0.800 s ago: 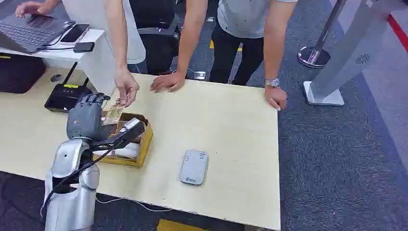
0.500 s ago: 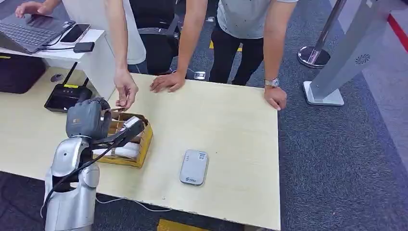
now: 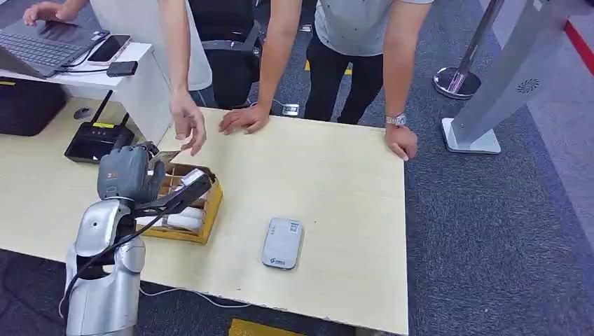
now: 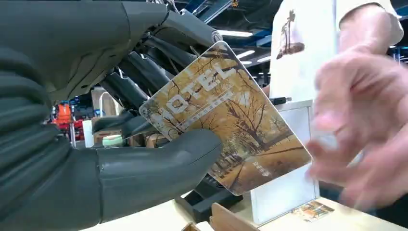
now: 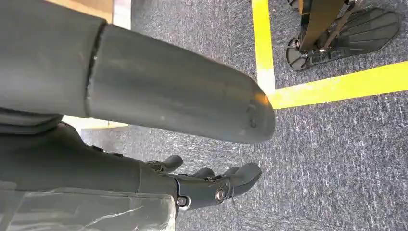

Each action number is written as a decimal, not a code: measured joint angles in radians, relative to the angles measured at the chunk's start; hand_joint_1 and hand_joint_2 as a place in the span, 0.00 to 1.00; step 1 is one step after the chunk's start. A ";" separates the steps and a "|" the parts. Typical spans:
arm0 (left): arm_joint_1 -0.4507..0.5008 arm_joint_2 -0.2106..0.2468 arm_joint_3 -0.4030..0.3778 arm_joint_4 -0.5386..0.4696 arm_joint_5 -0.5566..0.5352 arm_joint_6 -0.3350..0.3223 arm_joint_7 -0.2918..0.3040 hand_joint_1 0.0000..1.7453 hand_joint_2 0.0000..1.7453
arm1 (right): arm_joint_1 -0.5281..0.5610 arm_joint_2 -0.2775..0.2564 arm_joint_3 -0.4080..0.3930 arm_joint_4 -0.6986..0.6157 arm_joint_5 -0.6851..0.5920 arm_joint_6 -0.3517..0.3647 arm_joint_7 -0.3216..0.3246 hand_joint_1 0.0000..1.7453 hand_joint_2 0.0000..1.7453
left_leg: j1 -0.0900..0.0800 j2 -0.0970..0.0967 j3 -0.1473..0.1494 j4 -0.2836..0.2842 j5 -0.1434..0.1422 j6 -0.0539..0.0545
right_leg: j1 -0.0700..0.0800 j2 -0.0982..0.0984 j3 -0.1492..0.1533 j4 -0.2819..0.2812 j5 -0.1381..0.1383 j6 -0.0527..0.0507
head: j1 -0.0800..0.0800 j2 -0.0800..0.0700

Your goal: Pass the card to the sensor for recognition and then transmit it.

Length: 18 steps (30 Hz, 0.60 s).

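Left hand (image 3: 127,171) holds the card (image 4: 226,120) pinched between thumb (image 4: 159,166) and fingers, above the box (image 3: 183,210) at the table's (image 3: 336,182) nine o'clock side. A person's hand (image 3: 188,124), blurred in the wrist view, hangs just beyond the card at about one o'clock from the robot hand, apparently apart from it. Sensor (image 3: 282,242) lies flat on the table at roughly four o'clock from the card, well apart.

Right hand (image 5: 211,185) hangs over the floor, fingers open and extended, holding nothing.

Risks, as judged: the pinch covers one corner only, so the card may pivot or slip in transit; a tilted card may fail to read; the sweep may clip the box rim.
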 joint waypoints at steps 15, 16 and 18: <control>0.010 -0.043 -0.009 0.019 0.003 0.006 -0.026 1.00 1.00 | 0.000 0.000 0.000 0.000 0.001 0.003 -0.003 0.00 0.00 | 0.000 0.000 0.000 0.000 0.000 0.000 | 0.000 0.000 0.000 0.000 0.000 0.000 | 0.000 0.000; 0.010 -0.045 -0.009 0.020 0.003 0.006 -0.026 1.00 1.00 | 0.000 0.000 0.000 0.000 0.001 0.003 -0.003 0.00 0.00 | 0.000 0.000 0.000 0.000 0.000 0.000 | 0.000 0.000 0.000 0.000 0.000 0.000 | 0.000 0.000; 0.012 -0.048 -0.010 0.022 0.004 0.006 -0.030 1.00 1.00 | 0.000 0.000 0.000 0.000 0.002 0.003 -0.003 0.00 0.00 | 0.000 0.000 0.000 0.000 0.000 0.000 | 0.000 0.000 0.000 0.000 0.000 0.000 | 0.000 0.000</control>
